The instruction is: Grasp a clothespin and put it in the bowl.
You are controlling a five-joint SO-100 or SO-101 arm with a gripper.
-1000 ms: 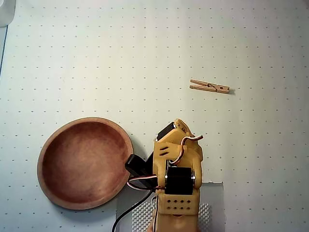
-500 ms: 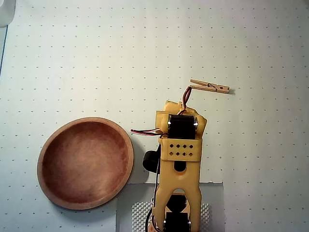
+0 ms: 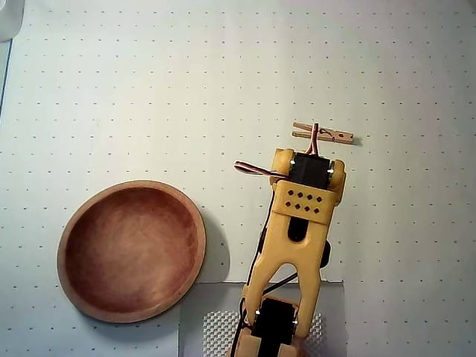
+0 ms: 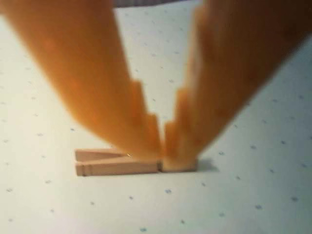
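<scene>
Overhead view: the dotted white desk (image 3: 149,89) lies bare on all but the lower side of the small tan wooden clothespin (image 3: 338,136). The round reddish-brown wooden bowl (image 3: 74,223) sits well apart at lower left, open desk between. Wrist view: the orange hand (image 4: 165,146) is still high above the desk, short of the clothespin (image 4: 112,165); nothing crowds either side of it.

My orange-yellow arm (image 3: 297,223), a pale tan clothespin (image 3: 338,136), a reddish-brown bowl (image 3: 74,223) and a white mat (image 3: 149,89) printed with small dark dots.
</scene>
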